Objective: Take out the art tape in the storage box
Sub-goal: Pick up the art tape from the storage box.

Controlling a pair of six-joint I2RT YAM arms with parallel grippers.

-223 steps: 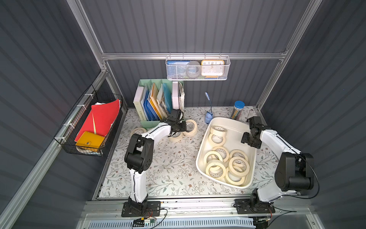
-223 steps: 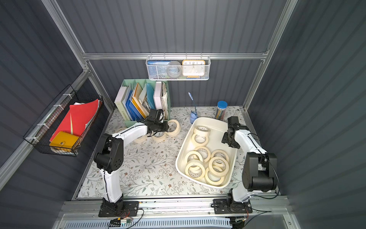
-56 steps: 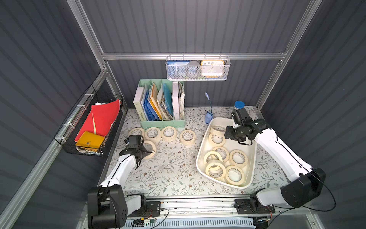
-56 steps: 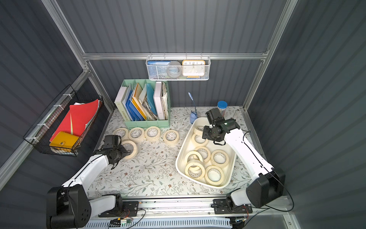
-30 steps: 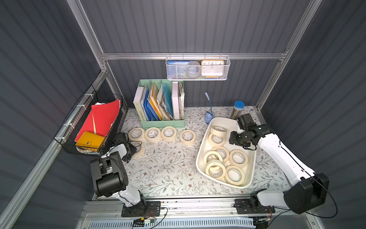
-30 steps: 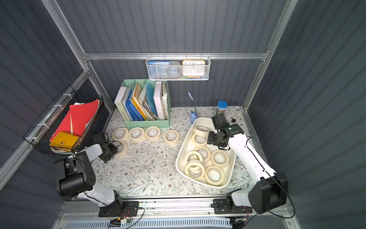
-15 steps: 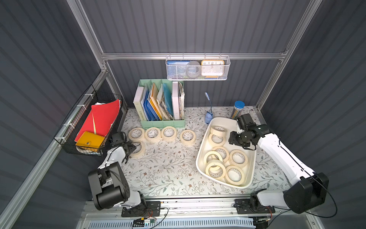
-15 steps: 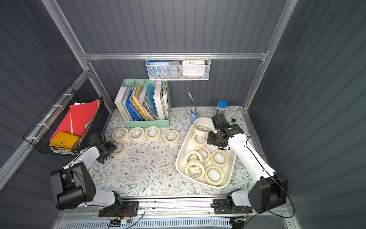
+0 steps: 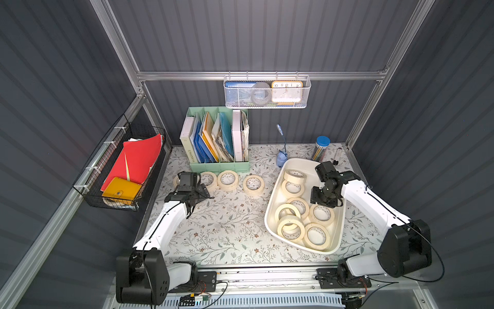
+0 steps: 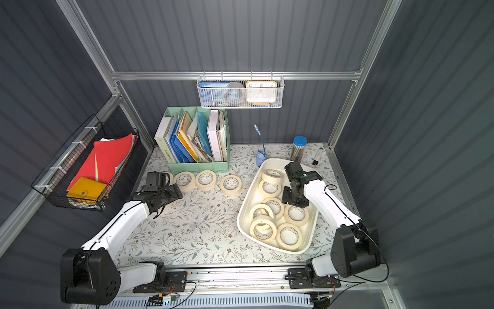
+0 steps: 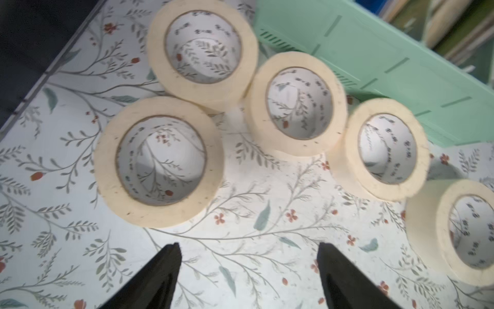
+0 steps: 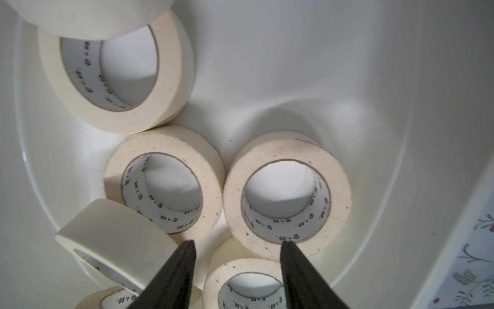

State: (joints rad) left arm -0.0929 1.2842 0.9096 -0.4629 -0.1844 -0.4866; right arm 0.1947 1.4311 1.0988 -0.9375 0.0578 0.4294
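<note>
Near left end effector (image 11: 247,247), parted like right end effector (image 12: 238,244), wrist view shows five art tape (image 11: 105,160); top views, seemingly four.

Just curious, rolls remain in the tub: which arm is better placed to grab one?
Probably right: the right claw hangs open over art tape in the storage box; the left claw is outside.

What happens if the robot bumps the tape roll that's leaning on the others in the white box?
The leaning masking-tape roll would probably flop flat, since it rests tilted on neighbouring rolls. It likely won't roll far: the storage box walls and those rolls hem it in.
</note>
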